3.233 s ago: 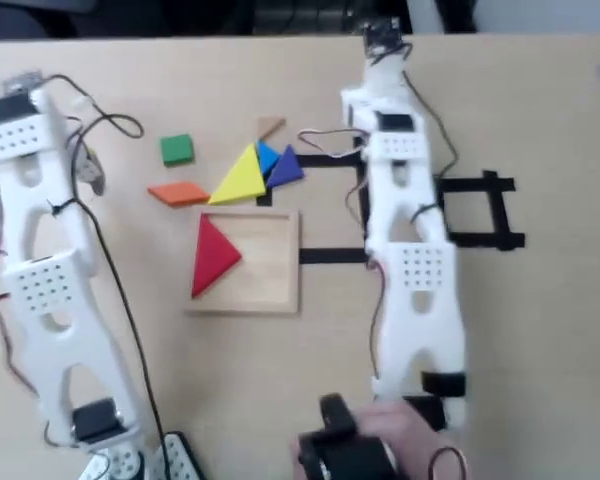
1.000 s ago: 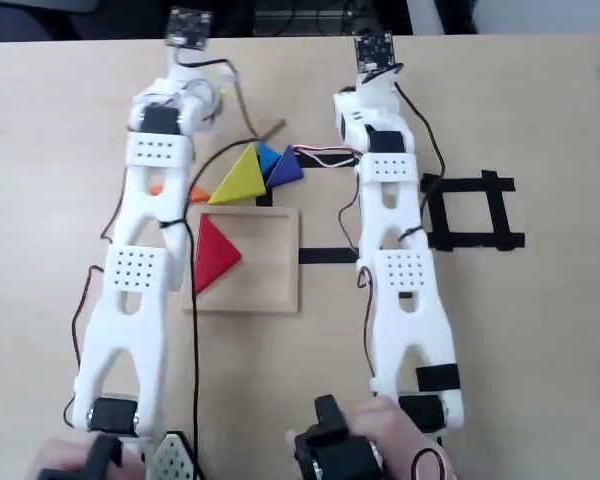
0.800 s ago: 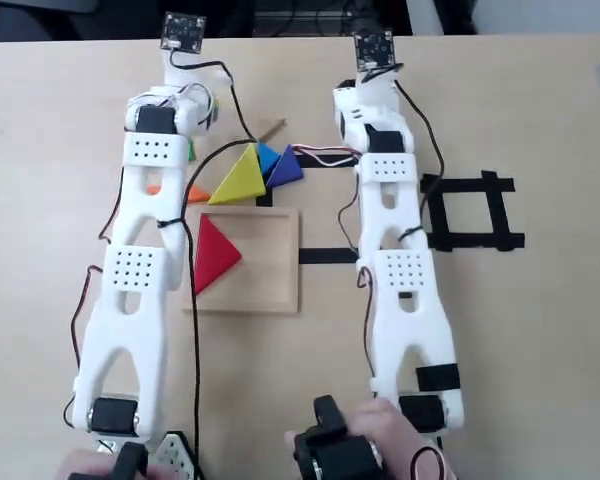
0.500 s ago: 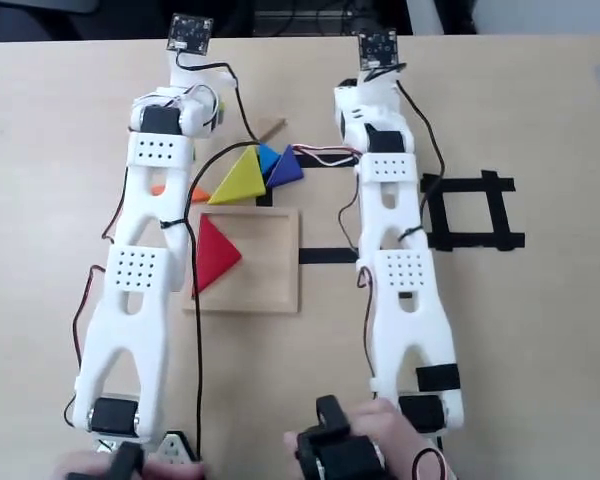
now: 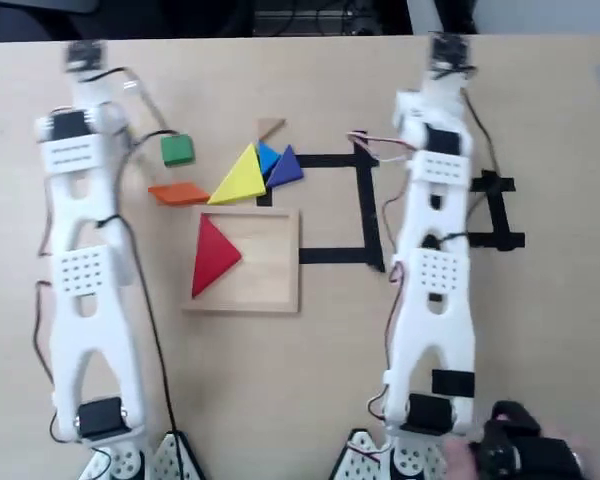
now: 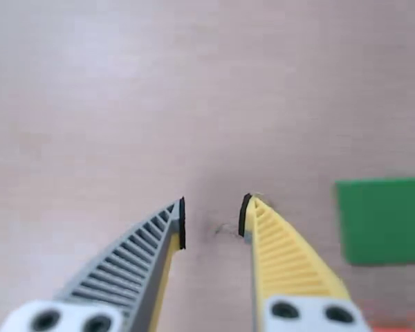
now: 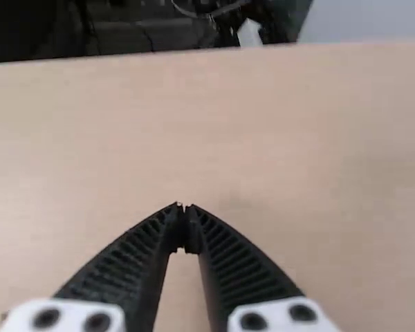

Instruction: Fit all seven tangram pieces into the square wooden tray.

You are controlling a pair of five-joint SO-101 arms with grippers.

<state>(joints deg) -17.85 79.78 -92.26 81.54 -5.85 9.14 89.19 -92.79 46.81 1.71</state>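
A red triangle (image 5: 213,257) lies inside the square wooden tray (image 5: 270,265); a green square (image 6: 382,220) sits on the table (image 7: 297,124) outside it. Beside that square the left gripper (image 6: 212,220) gapes, holding nothing; the right gripper (image 7: 183,209) is clenched.

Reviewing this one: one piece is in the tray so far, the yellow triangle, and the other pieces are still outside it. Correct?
Not quite. The tray does hold one piece, but it is the red triangle, not the yellow one. The yellow triangle lies outside, just past the tray's far edge, with the other pieces. The high view shows this.
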